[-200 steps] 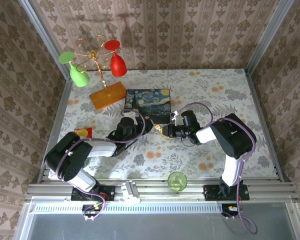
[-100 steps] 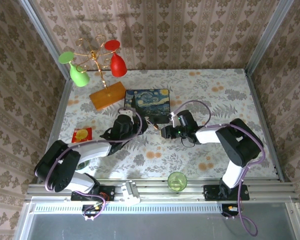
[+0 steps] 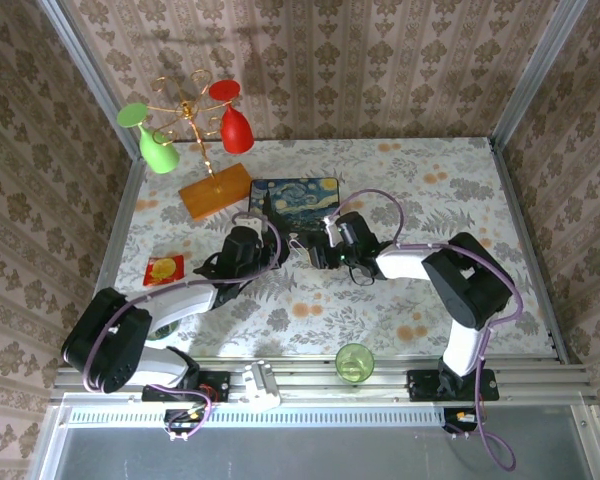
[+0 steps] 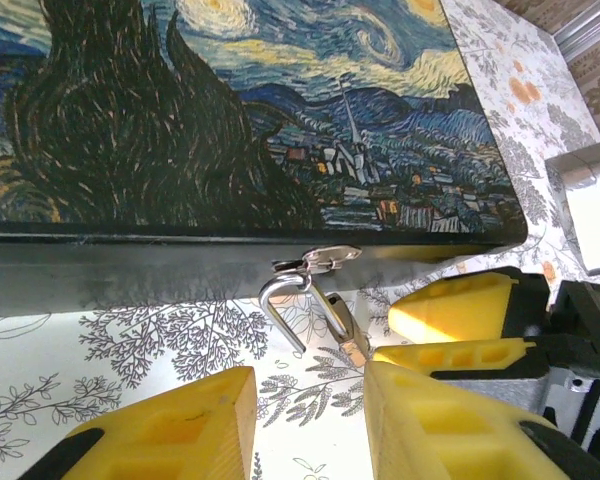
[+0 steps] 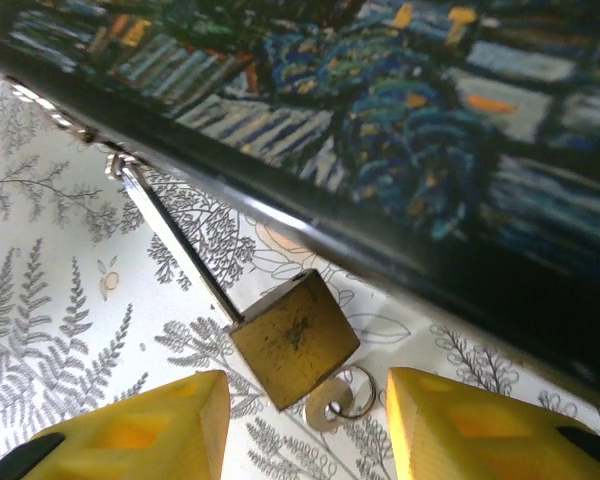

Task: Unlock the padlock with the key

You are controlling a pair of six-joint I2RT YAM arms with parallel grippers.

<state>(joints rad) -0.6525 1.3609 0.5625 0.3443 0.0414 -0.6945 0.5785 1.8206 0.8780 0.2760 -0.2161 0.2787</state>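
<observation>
The brass padlock point(image 5: 295, 348) lies on the tablecloth against the front of the starry-night box point(image 3: 298, 198). Its silver shackle point(image 4: 283, 300) hooks through the box's latch point(image 4: 320, 260). One shackle leg ends free of the body. The pale key point(image 5: 330, 407), on a small ring, sticks out of the padlock's bottom. My right gripper point(image 5: 308, 440) is open, with a finger on each side of the padlock and key and touching neither. My left gripper point(image 4: 305, 425) is open just short of the shackle. In the top view, both grippers point(image 3: 280, 247) point(image 3: 313, 252) meet at the box front.
A gold rack with red and green glasses point(image 3: 185, 110) stands on an orange block point(image 3: 215, 190) at the back left. A green cup point(image 3: 354, 362) sits at the near edge. A red card point(image 3: 163, 268) lies to the left. The right gripper's yellow fingers point(image 4: 460, 300) show in the left wrist view.
The right gripper has moved left and toward the box front. The left arm has stretched out along the table, its gripper staying near the box front.
</observation>
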